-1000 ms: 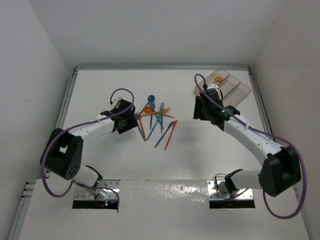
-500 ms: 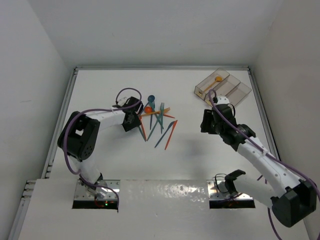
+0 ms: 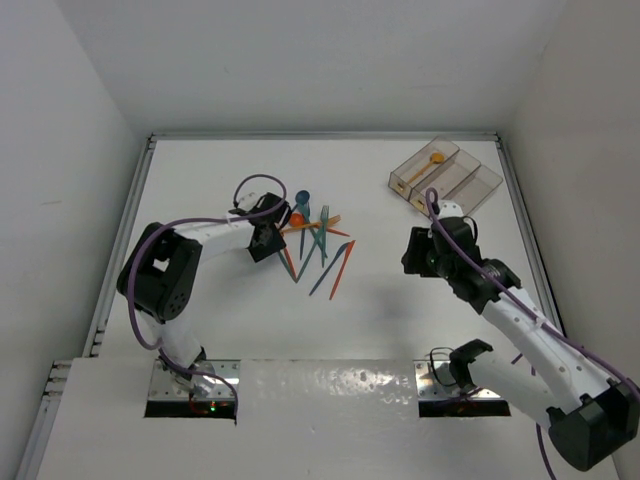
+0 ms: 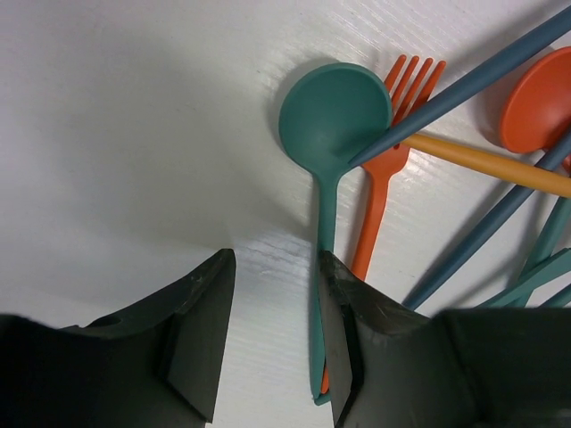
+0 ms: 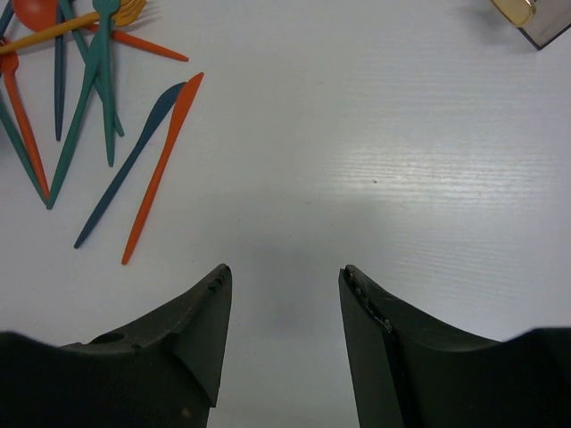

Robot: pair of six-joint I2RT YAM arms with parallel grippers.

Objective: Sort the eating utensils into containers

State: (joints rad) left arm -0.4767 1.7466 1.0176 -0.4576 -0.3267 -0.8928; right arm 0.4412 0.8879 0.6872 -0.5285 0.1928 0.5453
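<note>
Between our left jaws, spread apart over the counter point(image 4: 125, 116), the handle of the teal spoon point(image 4: 335, 116) hugged the right-side finger, an orange fork point(image 4: 385, 169) just outside. We judged nudging rightward would centre it before closing. Our right jaws gaped empty; the containers point(image 3: 478, 182) lay well beyond them.

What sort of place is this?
Probably a robot test booth: bare white walls box in a white table, two white robot arms bolted at its edge, coloured plastic cutlery as props.

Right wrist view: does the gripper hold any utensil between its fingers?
No, the right gripper is open, and only the bare white table shows in its gap.
</note>
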